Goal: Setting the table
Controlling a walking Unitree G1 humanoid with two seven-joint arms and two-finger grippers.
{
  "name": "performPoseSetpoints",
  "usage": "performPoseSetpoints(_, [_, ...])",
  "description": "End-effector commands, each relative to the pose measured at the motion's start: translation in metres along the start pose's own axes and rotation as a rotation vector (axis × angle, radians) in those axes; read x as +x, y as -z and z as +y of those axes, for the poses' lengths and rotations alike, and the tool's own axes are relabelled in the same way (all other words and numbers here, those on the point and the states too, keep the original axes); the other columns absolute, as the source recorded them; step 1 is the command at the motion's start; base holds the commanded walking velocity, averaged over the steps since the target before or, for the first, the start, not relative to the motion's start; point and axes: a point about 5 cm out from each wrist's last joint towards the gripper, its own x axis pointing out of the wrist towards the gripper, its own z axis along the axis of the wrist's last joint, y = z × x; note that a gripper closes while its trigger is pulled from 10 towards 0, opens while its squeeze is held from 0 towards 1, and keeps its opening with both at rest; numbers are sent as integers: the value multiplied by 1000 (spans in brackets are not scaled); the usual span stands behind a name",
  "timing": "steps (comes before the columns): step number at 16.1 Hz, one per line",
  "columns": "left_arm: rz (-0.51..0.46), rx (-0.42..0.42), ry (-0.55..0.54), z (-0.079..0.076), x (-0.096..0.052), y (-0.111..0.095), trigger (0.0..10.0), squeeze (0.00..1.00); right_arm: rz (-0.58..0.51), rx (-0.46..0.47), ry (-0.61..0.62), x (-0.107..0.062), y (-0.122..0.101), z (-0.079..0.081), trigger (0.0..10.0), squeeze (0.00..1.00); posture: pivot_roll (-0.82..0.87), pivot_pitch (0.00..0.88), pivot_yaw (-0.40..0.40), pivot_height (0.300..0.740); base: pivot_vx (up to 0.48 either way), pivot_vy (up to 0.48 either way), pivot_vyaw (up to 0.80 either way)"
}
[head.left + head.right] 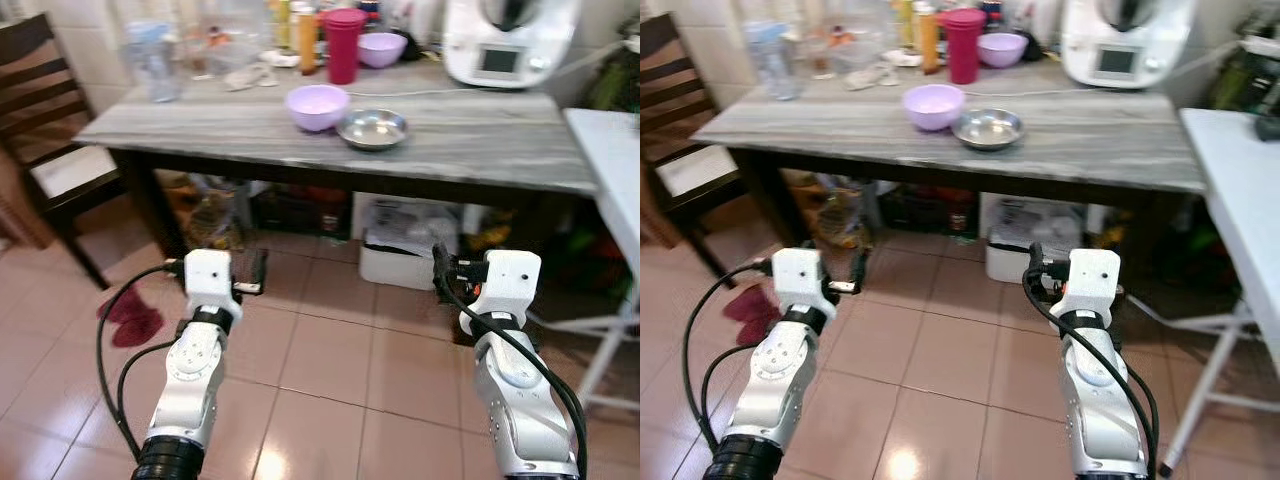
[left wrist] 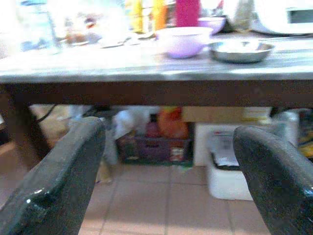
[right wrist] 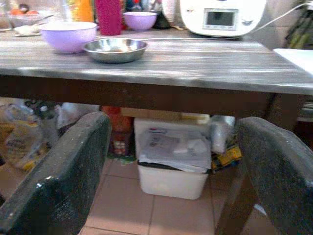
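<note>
At the far left of the head view you have a dark wooden chair (image 1: 50,150) beside the grey table (image 1: 480,140), which runs across the upper half of the frame. On the table's upper left stands a clear jug (image 1: 155,62), blurred, and behind it a clutter of bottles and a red tumbler (image 1: 343,45).

Your left gripper (image 1: 255,275) sits low in the left of the frame, below the table edge, over the tiled floor (image 1: 330,360). In its wrist view the fingers (image 2: 54,181) stand wide apart with nothing between them.

Near the middle of the table, towards its front edge, you will find the lilac bowl (image 1: 318,106), and just beside it to the right the steel bowl (image 1: 372,128); whether they touch is hard to tell. A second purple bowl (image 1: 382,48) sits further back, and a white kitchen machine (image 1: 505,40) fills the upper right.

The lilac bowl looks like light plastic: stiff and forgiving, best pinched over the rim. The steel bowl is shallow and probably slippery, so take it by the rim too, squarely, or it may tip.

Your right gripper (image 1: 440,265) is low in the right of the frame, likewise spread wide and empty, with a white storage box (image 3: 171,161) under the table ahead of it.
</note>
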Motion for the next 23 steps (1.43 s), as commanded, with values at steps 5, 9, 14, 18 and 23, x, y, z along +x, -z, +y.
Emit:
performPoseSetpoints(5, [-27,-19,4,0,3,-7,10000,0,-27,7,-12,4,-9,5,10000,0,-224,54,53,740,0,0,-569])
performPoseSetpoints(9, [-20,-29,-8,1,1,-5,10000,0,-31,-5,-25,8,-13,6,10000,0,-222,68,37,740,0,-279,0])
performPoseSetpoints(14, [-14,-43,-15,1,0,-4,10000,0,-21,6,-16,8,-11,5,10000,0,-210,79,35,740,0,-480,-283])
performPoseSetpoints(18, [-13,-41,-2,-1,4,-5,10000,0,-32,8,-1,10,-13,3,10000,0,-221,81,47,740,0,-398,-200])
performPoseSetpoints(23, [-13,-44,15,-5,7,-6,10000,0,-37,0,10,8,-14,1,10000,0,-235,90,47,740,0,-371,0])
